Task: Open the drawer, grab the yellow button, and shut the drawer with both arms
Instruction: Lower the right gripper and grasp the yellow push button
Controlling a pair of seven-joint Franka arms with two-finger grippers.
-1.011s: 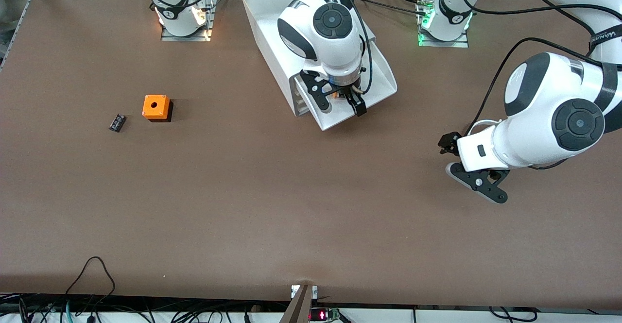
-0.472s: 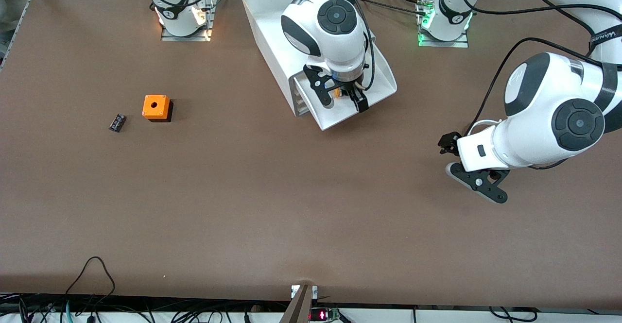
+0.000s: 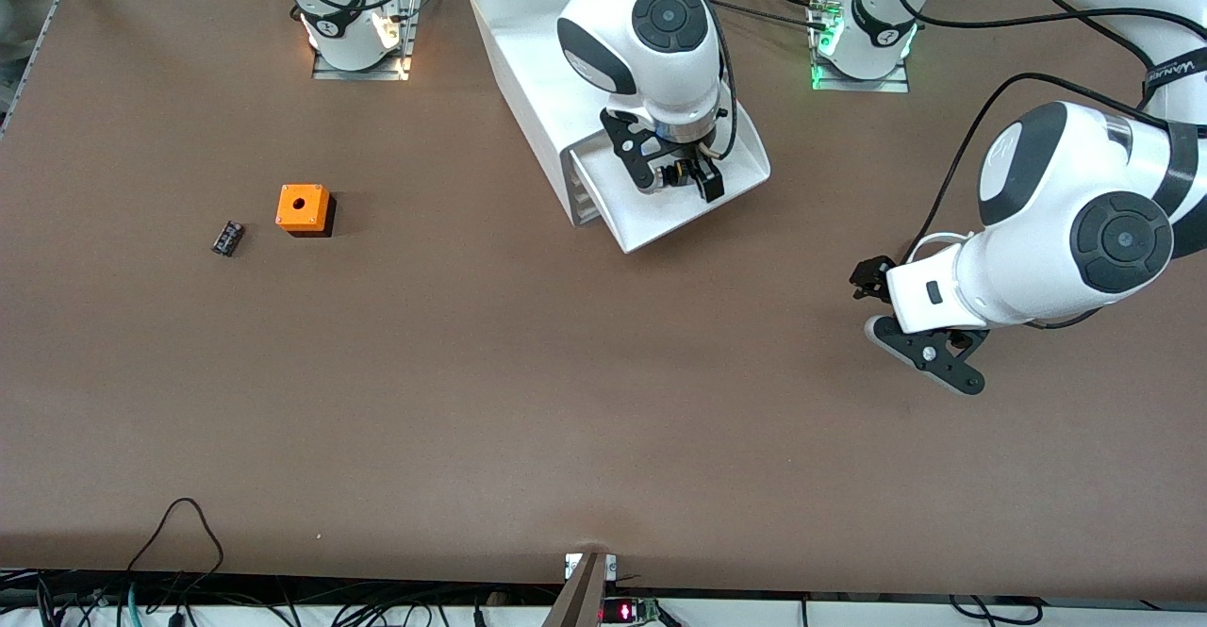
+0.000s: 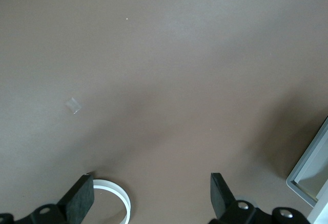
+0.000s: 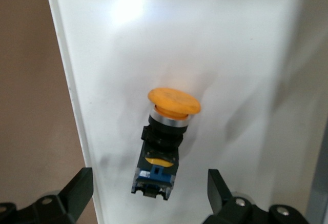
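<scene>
The top drawer [image 3: 660, 222] of the white cabinet [image 3: 528, 52] is pulled out toward the front camera. The button [image 5: 164, 137], orange cap with black-and-blue body, lies on its side on the drawer floor [image 5: 241, 55]. My right gripper [image 3: 681, 179] hangs open over the drawer; in the right wrist view its gripper [image 5: 148, 196] has fingers spread on both sides of the button's blue end, not touching it. My left gripper [image 3: 929, 349] waits open high over the bare table near the left arm's end, empty in the left wrist view [image 4: 151, 198].
An orange cube with a round hole [image 3: 303, 208] and a small black component [image 3: 227, 238] lie toward the right arm's end. A white ring [image 4: 115, 196] and a grey-edged corner [image 4: 310, 175] show in the left wrist view. Cables run along the table's front edge.
My right gripper has moved along the open drawer toward the cabinet and the left arm's side. The left arm has not moved.
</scene>
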